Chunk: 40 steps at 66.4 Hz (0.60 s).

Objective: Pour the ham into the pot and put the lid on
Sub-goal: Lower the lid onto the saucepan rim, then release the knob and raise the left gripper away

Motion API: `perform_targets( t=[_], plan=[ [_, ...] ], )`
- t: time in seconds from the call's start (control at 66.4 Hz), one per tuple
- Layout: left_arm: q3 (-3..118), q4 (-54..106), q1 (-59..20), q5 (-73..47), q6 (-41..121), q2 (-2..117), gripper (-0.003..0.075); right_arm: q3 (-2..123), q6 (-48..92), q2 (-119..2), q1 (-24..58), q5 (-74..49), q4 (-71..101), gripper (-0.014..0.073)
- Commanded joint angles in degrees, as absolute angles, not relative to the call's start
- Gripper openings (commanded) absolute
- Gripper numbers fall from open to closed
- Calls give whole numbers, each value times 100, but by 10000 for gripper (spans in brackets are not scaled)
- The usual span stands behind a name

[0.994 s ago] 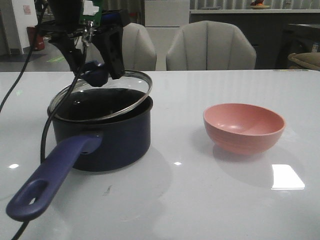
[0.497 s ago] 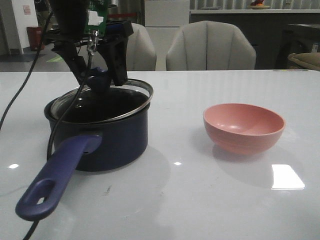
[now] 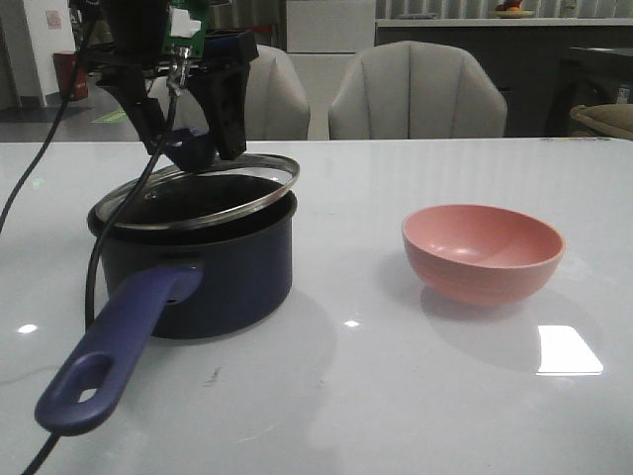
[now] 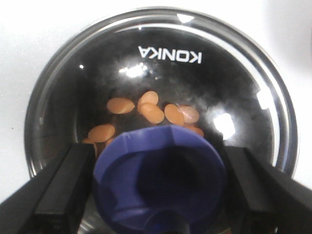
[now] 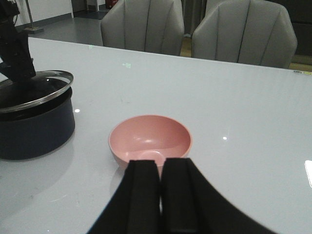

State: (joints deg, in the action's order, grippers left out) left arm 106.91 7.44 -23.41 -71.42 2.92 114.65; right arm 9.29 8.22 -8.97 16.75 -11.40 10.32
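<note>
The dark navy pot (image 3: 213,282) stands at the table's left, its long purple-blue handle (image 3: 114,346) pointing toward the front edge. The glass lid (image 3: 213,193) lies tilted over the pot's mouth, its right side raised above the rim. My left gripper (image 3: 188,146) is shut on the lid's purple-blue knob (image 4: 161,180), one black finger (image 4: 61,192) on each side. Through the glass, several orange ham (image 4: 152,113) slices lie on the pot's black bottom. My right gripper (image 5: 161,168) is shut on nothing, well short of the pink bowl (image 5: 150,139).
The pink bowl (image 3: 483,252) sits empty at the right of the white table (image 3: 396,396). A black cable (image 3: 94,267) hangs from the left arm down past the pot's left side. Two grey chairs (image 3: 415,94) stand behind the far edge.
The lid dropped close to the pot's rim, then its right side rose again a little. The pot turned slightly, its handle end swinging right. The bowl stayed put.
</note>
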Motion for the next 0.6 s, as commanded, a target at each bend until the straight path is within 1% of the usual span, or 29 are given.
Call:
perform_targets(
  t=[0.0, 0.392, 0.587],
  plan=[
    [10885, 695, -2392, -7278, 269, 11147, 526, 1095, 872, -942, 1689, -707, 1025, 167],
    [10885, 227, -2548, -7278, 269, 11158, 529, 1095, 872, -942, 1689, -707, 1025, 167],
    [10885, 227, -2548, -7278, 269, 11208, 633, 1095, 872, -942, 1689, -707, 1025, 167]
  ],
)
